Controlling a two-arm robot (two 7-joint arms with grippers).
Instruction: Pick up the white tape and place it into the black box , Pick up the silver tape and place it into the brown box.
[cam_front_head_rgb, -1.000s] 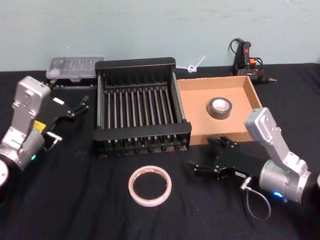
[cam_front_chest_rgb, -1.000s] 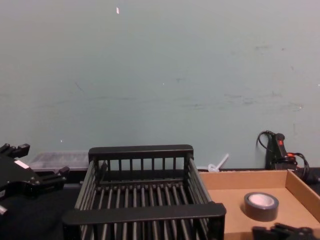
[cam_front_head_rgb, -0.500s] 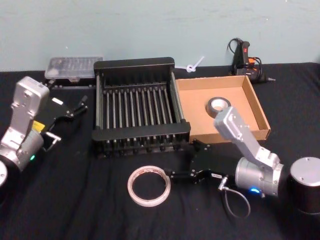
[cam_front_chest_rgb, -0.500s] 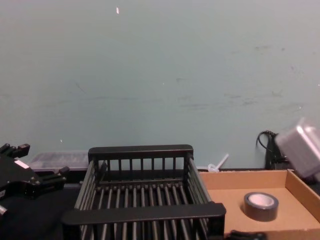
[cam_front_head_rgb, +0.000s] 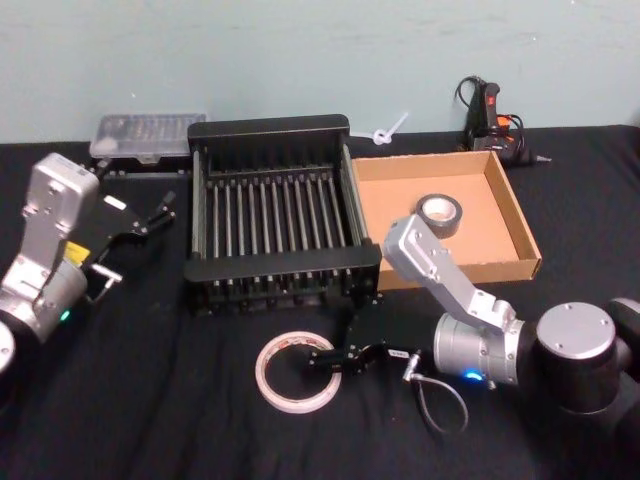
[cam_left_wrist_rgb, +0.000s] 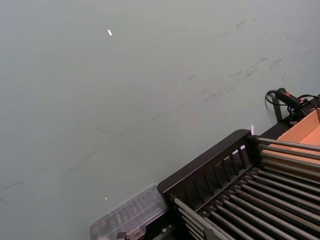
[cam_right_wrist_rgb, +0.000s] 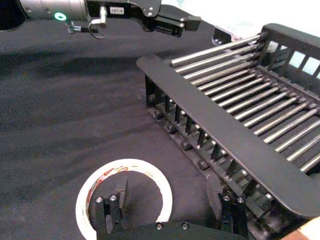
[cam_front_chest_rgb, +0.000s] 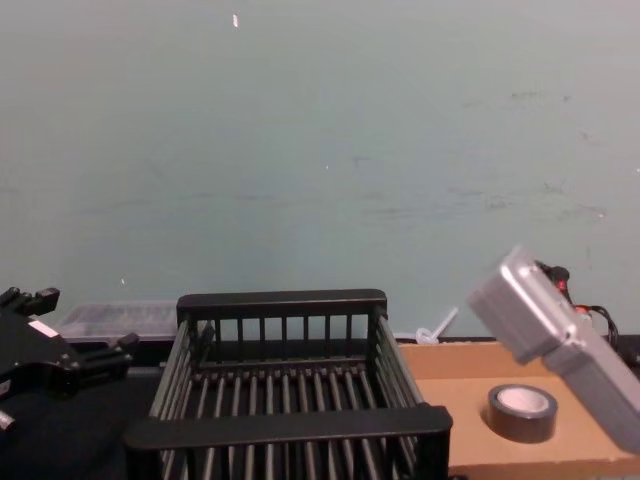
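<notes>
Head view: high, looking down over the black-clothed table (cam_front_head_rgb: 150, 400). Chest view: low, level, facing the teal wall (cam_front_chest_rgb: 320, 150). Left wrist view: angled up at that wall. Right wrist view: close above the cloth. All four share the black slatted plastic crate (cam_front_head_rgb: 270, 135) (cam_front_chest_rgb: 285, 425) (cam_left_wrist_rgb: 210, 167) (cam_right_wrist_rgb: 200, 112).

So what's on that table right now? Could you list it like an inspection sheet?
Surface: black cloth.
Job's things: white tape flat on the cloth before the black box; silver tape in the brown box.
Clutter: clear case and black tool at the back.
Grippers: right gripper open, straddling the white tape's rim; left gripper open, left of the black box.
Cables: tool's cord.
Surroundings: pale green wall.
</notes>
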